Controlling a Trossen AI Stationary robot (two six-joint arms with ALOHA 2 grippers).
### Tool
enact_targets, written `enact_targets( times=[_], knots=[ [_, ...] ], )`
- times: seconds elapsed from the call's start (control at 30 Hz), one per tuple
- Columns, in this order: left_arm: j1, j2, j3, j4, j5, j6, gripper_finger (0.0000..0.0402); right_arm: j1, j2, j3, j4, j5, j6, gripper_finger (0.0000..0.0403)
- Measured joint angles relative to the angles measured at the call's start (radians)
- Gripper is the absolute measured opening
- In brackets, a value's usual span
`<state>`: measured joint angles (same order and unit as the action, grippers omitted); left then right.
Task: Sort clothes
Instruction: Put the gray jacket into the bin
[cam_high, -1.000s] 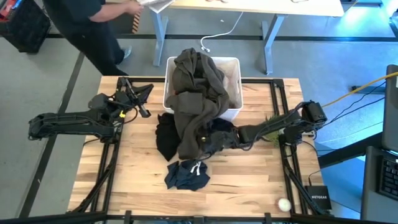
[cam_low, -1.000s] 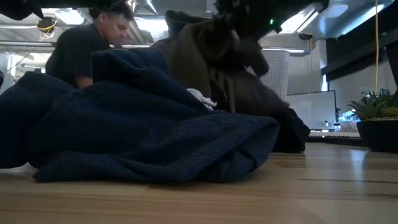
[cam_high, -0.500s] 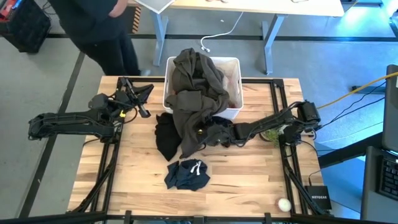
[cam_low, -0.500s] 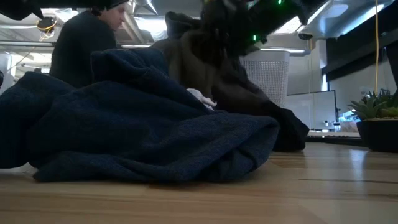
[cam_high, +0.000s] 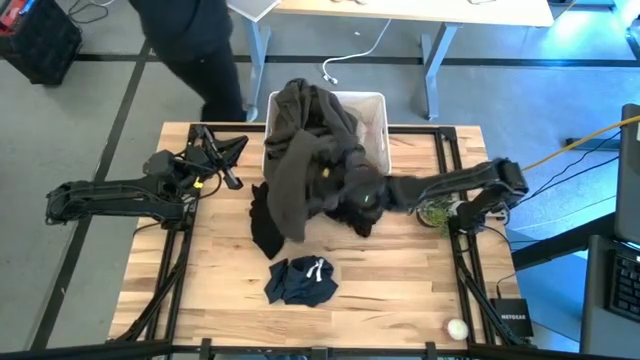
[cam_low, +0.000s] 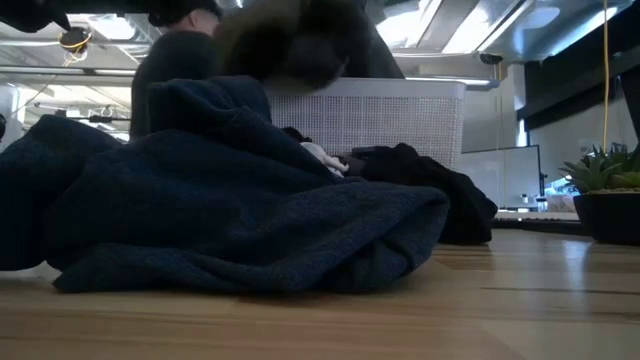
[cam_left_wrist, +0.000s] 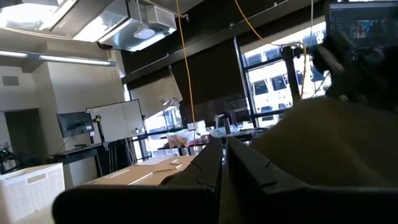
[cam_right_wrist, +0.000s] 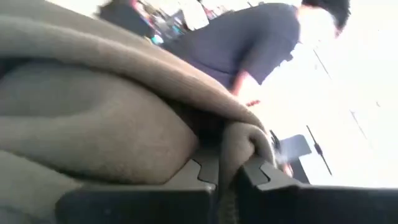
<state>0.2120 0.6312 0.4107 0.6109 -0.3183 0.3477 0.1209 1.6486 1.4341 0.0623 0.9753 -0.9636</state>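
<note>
A large dark olive-grey garment (cam_high: 315, 150) spills out of the white bin (cam_high: 372, 112) and over its near wall. My right gripper (cam_high: 362, 197) is shut on the garment's lower part, in front of the bin and above the table. A black garment (cam_high: 265, 225) lies on the table left of it. Nearer the front edge lies a small navy garment with a white drawstring (cam_high: 300, 282), which fills the low view (cam_low: 230, 220). My left gripper (cam_high: 228, 160) waits at the table's left, shut, its fingers (cam_left_wrist: 211, 155) raised and holding nothing. My right gripper pinches a fold of the olive-grey garment (cam_right_wrist: 239, 140) between its two fingers, so more than one layer. It comes level from the table's right. The held part is lifted clear of the table; the garment's upper part still lies in and over the bin (cam_high: 310, 110).
A potted plant (cam_high: 436, 212) stands by the right arm. A small white ball (cam_high: 457, 327) and a dark box (cam_high: 514, 322) lie at the near right corner. A person in dark clothes (cam_high: 195, 40) stands beyond the far left corner. Bare wood lies near right.
My right gripper has shut on the olive-grey garment and gone up and toward the far edge. The garment's lower end, which lay on the table beside the black garment, is now lifted and bunched in front of the bin. The person has walked right behind the table.
</note>
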Motion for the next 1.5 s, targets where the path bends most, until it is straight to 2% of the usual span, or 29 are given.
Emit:
enact_targets(
  times=[0.1, 0.23, 0.4, 0.47, 0.57, 0.73, 0.83, 0.97, 1.13, 1.27, 1.37, 1.43, 1.5],
  knots=[
    [0.000, 0.000, 0.000, 0.000, 0.000, 0.000, 0.0017, -0.066, -0.029, 0.087, -0.092, 0.016, 0.051, 0.0034],
    [0.000, 0.000, 0.000, -0.001, 0.000, 0.000, 0.0017, -0.181, -0.054, 0.166, -0.259, -0.021, 0.185, 0.0025],
    [0.000, 0.000, 0.000, -0.001, 0.000, 0.000, 0.0017, -0.348, -0.056, 0.203, -0.484, -0.113, 0.485, 0.0021],
    [0.000, 0.000, 0.000, -0.001, 0.000, 0.000, 0.0017, -0.411, -0.055, 0.203, -0.580, -0.166, 0.623, 0.0042],
    [0.000, 0.000, 0.000, -0.002, 0.000, 0.000, 0.0017, -0.492, -0.048, 0.204, -0.725, -0.302, 0.793, 0.0092],
    [0.000, 0.000, 0.000, -0.002, 0.000, 0.000, 0.0017, -0.570, -0.053, 0.203, -0.853, -0.583, 0.920, 0.0175],
    [0.000, 0.000, 0.000, -0.002, 0.000, 0.000, 0.0017, -0.567, -0.082, 0.221, -0.908, -0.625, 0.932, 0.0211],
    [0.000, 0.000, 0.000, -0.001, 0.000, 0.004, 0.0017, -0.531, -0.127, 0.319, -1.006, -0.616, 0.939, 0.0235],
    [0.000, 0.000, 0.000, -0.001, 0.000, -0.004, 0.0017, -0.452, -0.158, 0.432, -1.055, -0.611, 0.964, 0.0241],
    [0.000, 0.000, 0.000, -0.001, 0.000, -0.006, 0.0017, -0.365, -0.159, 0.438, -1.015, -0.701, 0.955, 0.0241],
    [0.000, 0.000, 0.000, -0.001, 0.000, -0.008, 0.0017, -0.304, -0.114, 0.438, -0.975, -0.732, 0.916, 0.0241],
    [0.000, 0.000, 0.000, -0.001, 0.000, -0.008, 0.0017, -0.278, -0.066, 0.438, -0.944, -0.690, 0.855, 0.0241],
    [0.000, 0.000, 0.000, 0.001, 0.000, -0.008, 0.0017, -0.270, -0.007, 0.437, -0.900, -0.592, 0.785, 0.0241]
  ],
)
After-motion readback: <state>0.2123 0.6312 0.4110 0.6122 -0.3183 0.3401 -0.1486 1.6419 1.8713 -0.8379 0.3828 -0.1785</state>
